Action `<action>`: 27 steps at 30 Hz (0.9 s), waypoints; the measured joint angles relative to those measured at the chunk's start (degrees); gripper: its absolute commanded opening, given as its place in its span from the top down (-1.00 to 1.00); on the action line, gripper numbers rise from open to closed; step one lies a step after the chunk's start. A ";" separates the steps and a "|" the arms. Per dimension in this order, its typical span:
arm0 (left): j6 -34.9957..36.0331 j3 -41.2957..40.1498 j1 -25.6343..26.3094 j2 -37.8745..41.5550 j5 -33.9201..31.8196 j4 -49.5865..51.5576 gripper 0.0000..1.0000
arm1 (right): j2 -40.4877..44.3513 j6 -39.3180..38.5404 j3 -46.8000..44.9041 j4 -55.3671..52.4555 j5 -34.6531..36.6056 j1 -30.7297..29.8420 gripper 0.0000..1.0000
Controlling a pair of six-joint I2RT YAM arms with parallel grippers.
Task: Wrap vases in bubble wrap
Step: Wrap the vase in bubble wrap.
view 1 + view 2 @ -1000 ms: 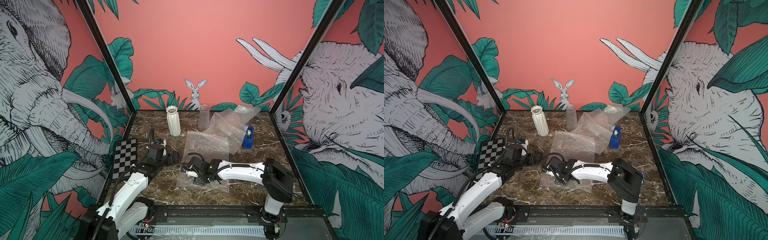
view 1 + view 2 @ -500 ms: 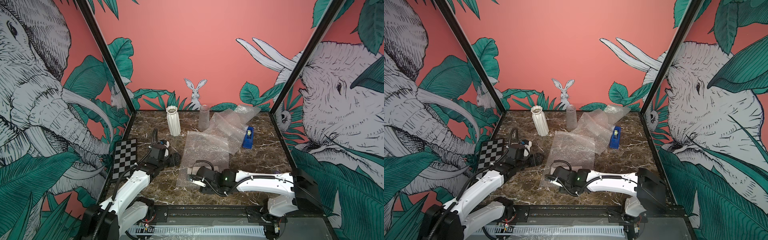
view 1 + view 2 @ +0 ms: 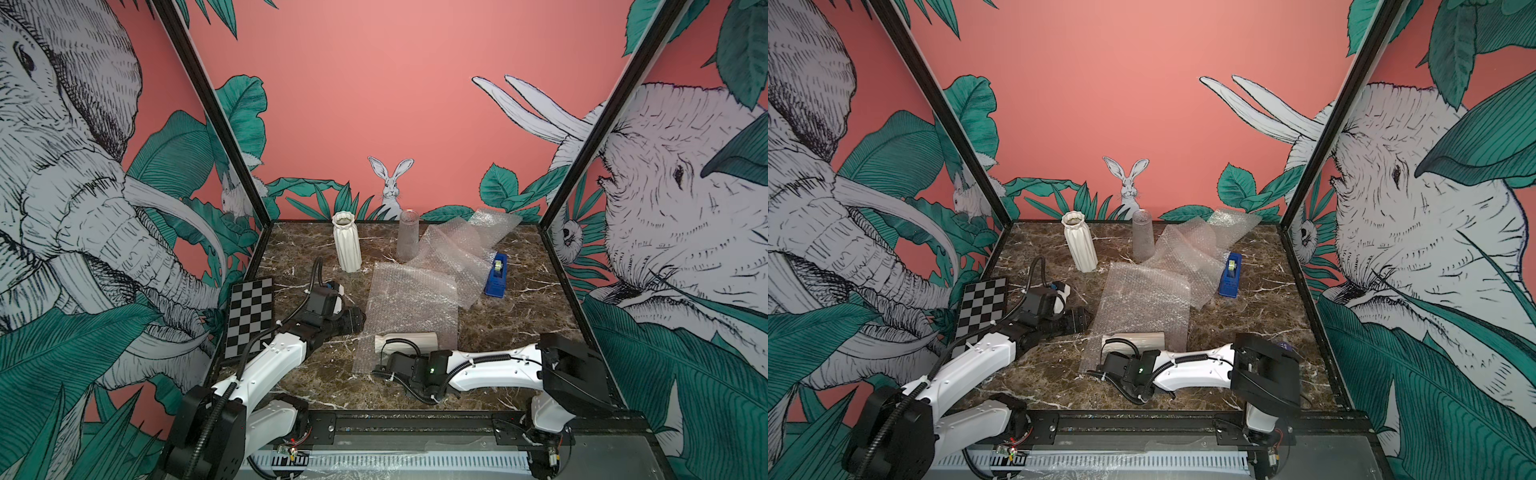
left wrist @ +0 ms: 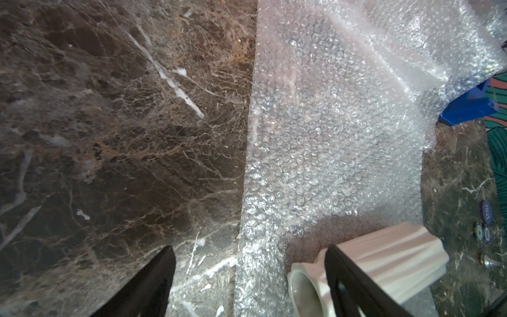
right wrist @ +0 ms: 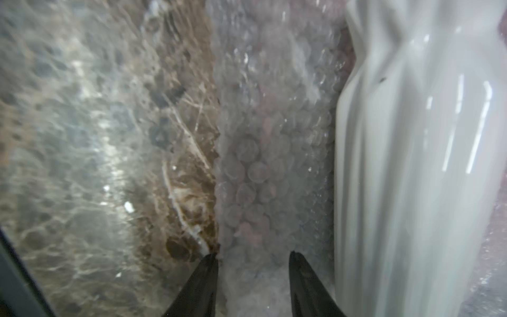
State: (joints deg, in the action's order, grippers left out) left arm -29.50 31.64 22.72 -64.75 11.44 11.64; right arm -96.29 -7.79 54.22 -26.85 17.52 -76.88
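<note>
One short ribbed vase [image 3: 409, 341] lying on bubble wrap sheet [image 3: 411, 299]. Right gripper [image 5: 253, 255] part-open astride sheet edge beside vase, nothing gripped. Left gripper [image 4: 248, 248] wide, empty, at vase mouth. Risk: flat film may slip pinch; round vase may roll off

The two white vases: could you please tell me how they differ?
The standing white vase is upright on the bare table at the back; the lying white vase is on its side on a bubble wrap sheet near the front. The lying vase looks shorter than the standing one. Both are white and ribbed.
</note>
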 measured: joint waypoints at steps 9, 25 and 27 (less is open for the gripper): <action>1.31 6.64 5.38 -8.33 -0.70 0.70 -0.74 | 4.52 -0.74 -2.91 3.61 3.45 0.02 0.85; 8.37 15.28 14.58 -22.05 0.35 1.66 -0.41 | 10.34 -0.79 -4.44 9.90 4.68 5.77 1.00; 9.20 15.32 14.69 -22.84 1.11 1.29 -0.35 | 10.34 -0.79 -4.44 10.62 4.09 6.99 1.00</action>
State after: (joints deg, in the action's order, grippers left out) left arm -20.29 46.96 37.41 -87.59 12.56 12.93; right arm -85.95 -8.58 49.78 -16.23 21.61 -69.89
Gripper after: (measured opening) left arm 0.696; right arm 0.045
